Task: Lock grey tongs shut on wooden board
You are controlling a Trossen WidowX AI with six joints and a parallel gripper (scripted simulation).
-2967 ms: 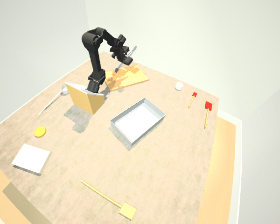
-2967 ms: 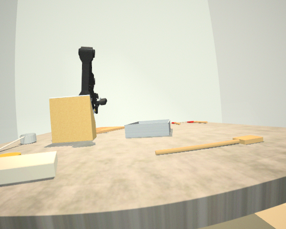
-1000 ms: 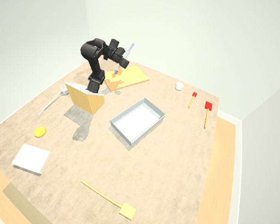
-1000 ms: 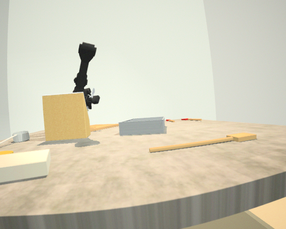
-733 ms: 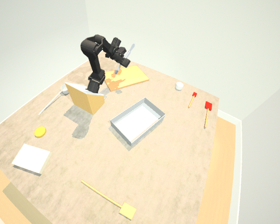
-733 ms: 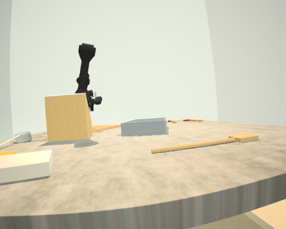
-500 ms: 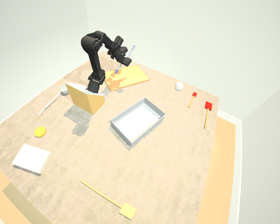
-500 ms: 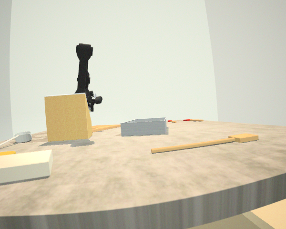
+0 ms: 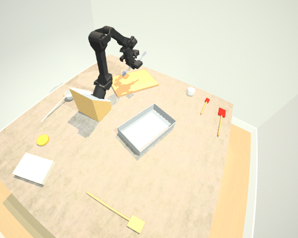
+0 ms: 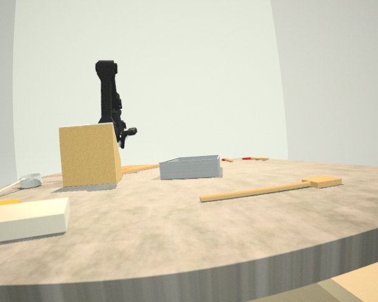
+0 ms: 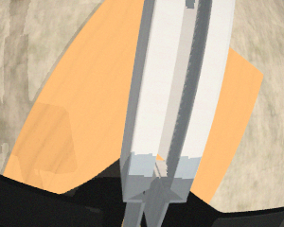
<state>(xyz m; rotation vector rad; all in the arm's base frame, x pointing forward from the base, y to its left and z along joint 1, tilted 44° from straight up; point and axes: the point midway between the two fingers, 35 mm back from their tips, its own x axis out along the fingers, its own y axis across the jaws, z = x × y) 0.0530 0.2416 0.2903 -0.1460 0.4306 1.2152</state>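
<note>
The grey tongs (image 9: 124,73) (image 11: 147,95) are held above the wooden board (image 9: 147,80) (image 10: 138,168) (image 11: 85,90). My gripper (image 9: 132,64) (image 11: 137,160) is shut on the tongs. In the top view the tongs slant, one end up and right behind the gripper, the other low over the board's back left part. In the wrist view their two arms run close together up the picture, a narrow gap between them. The hinge lock cannot be made out. The roasting tin (image 9: 128,141) (image 10: 189,170) stands empty on the table.
A tan block (image 9: 89,107) (image 10: 86,156) stands by the arm's base. A white cup (image 9: 190,91), two red-headed tools (image 9: 221,112) (image 9: 206,100), a wooden tool (image 9: 135,224), a white box (image 9: 33,168), a yellow disc (image 9: 42,140) and a long-handled white pan (image 9: 69,95) lie around.
</note>
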